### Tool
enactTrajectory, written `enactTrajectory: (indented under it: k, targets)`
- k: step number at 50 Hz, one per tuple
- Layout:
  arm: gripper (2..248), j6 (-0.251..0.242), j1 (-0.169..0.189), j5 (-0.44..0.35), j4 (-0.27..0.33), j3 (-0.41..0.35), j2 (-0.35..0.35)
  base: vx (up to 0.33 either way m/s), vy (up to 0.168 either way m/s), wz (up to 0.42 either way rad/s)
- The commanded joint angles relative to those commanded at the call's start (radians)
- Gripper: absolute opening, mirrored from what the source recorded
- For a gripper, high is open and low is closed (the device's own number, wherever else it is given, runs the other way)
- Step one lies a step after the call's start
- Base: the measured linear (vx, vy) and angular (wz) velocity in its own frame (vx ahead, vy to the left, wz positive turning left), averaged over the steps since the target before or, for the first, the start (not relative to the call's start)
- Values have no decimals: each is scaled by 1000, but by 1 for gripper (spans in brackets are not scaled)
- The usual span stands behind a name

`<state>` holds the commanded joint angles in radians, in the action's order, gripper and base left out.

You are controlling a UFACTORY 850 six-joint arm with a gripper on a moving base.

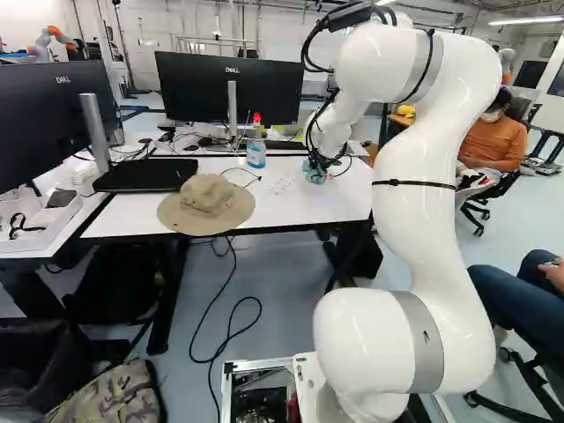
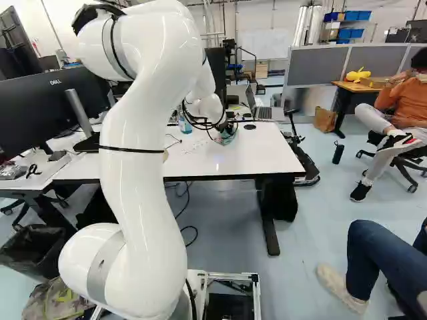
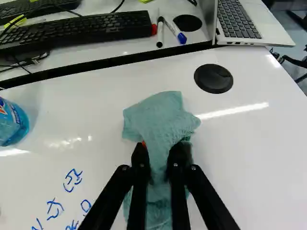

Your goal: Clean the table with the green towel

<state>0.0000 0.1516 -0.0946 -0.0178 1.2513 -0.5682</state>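
Above the white table, at its far right part in the left base view, the gripper points down. In the wrist view the gripper is shut on the green towel, bunched between both fingers and spreading out ahead of them and beneath. The towel's folds lie on or just over the tabletop; exact contact is hard to tell. Blue pen marks lie on the table beside the gripper. A blue spray bottle stands near them.
A tan hat lies at the table's near edge. Monitors and a black keyboard stand beyond. A round black cable cover and a laptop are ahead of the gripper. Cables lie on the floor.
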Motion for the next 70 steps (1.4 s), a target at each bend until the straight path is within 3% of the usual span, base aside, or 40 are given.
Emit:
enactTrajectory:
  k: [23,34,48,70]
  targets:
    - [50,0,-55,0,0,-55,41,0,0,0]
    - [50,0,-60,0,0,-110,82,0,0,0]
    - [50,0,-39,0,0,-162,122,0,0,0]
    - [50,0,22,0,0,-149,112,0,0,0]
